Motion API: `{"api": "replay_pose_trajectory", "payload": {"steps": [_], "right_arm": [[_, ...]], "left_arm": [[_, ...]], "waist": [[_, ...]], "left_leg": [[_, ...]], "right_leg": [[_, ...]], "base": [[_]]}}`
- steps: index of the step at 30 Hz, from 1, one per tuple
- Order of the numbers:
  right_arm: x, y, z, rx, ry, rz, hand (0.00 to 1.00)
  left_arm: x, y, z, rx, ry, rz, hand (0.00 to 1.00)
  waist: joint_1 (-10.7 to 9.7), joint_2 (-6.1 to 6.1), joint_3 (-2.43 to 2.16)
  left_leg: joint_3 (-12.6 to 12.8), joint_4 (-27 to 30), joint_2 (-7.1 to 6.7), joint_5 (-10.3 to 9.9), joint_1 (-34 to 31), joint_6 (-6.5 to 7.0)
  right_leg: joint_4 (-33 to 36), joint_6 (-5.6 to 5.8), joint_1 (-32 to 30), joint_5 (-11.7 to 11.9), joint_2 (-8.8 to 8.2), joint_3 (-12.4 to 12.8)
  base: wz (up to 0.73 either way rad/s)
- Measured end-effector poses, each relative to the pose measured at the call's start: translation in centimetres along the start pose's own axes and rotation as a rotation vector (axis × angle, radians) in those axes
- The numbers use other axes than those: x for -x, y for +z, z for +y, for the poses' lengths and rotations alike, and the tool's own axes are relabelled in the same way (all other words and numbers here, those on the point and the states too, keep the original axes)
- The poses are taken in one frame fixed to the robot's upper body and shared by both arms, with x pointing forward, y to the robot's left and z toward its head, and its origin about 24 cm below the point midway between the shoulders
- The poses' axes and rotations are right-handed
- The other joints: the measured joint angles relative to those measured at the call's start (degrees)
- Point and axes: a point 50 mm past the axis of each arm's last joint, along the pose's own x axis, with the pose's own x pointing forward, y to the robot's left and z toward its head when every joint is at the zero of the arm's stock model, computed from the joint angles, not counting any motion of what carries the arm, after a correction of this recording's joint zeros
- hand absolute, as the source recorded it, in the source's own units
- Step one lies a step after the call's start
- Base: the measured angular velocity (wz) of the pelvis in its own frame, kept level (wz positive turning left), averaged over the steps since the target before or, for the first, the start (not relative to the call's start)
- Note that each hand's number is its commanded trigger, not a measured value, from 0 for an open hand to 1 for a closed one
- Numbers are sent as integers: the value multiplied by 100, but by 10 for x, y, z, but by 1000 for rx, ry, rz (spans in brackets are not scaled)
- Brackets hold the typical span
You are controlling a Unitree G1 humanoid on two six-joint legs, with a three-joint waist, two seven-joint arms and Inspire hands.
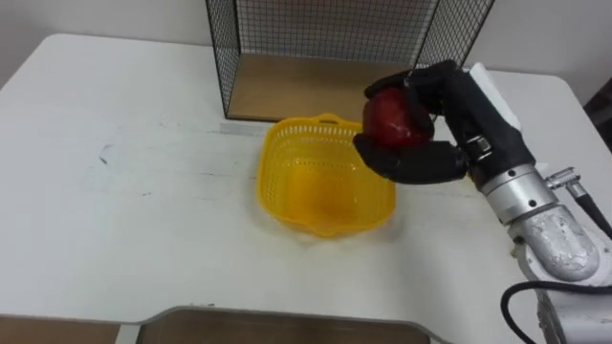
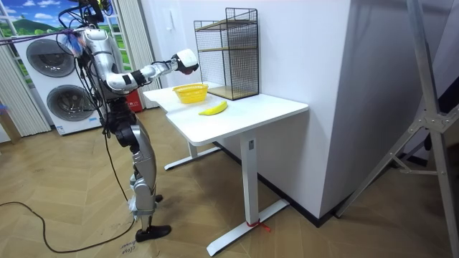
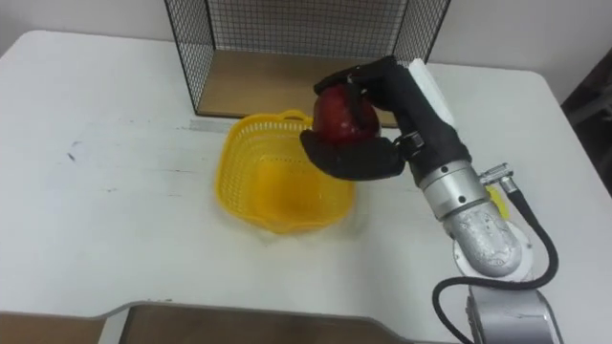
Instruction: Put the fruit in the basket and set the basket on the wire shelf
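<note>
Red apple [image 1: 392,119], centre right of the eye views, is clasped in the right hand [image 1: 417,161], dark fingers curled over its top and thumb cupped beneath. It hangs above the right rim of the yellow basket [image 1: 273,153], which stands mid-frame on the white table [image 1: 115,191] below the wire shelf [image 1: 316,29]. The apple is round with no clear long axis, and its stem is hidden. In the room view a banana [image 2: 213,109] lies just right of the basket.

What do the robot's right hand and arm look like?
The right hand is black, with a white plate on its back. The wrist is a shiny silver cylinder, and the forearm is rounded grey metal. A black cable loops beside the forearm.
</note>
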Motion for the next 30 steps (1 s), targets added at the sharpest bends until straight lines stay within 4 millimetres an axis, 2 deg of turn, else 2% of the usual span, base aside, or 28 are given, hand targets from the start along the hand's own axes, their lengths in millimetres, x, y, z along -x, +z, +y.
{"api": "replay_pose_trajectory", "payload": {"steps": [4,10,14,30], "right_arm": [[0,-1,2,-6,13,3,100],[-2,-4,13,-22,83,21,100],[-1,-6,13,-25,92,33,100],[1,-27,17,-67,92,120,100]], "left_arm": [[-1,5,1,4,2,-13,0],[-1,6,2,4,5,-14,0],[-1,7,3,2,7,-19,0],[-2,9,0,-15,-4,-10,0]], "waist": [[103,-12,11],[107,-36,61],[93,-57,71],[93,-10,59]], "left_leg": [[4,-2,-1,1,11,0],[1,-4,-1,1,-14,0],[-11,13,0,0,-87,0],[-68,188,6,0,-221,1]], "right_leg": [[-25,1,15,0,0,-6],[-31,1,18,0,1,-24],[-31,1,-19,0,0,-56],[-7,-5,-66,4,-4,-97]], "base": [[0],[0],[4],[2]]}}
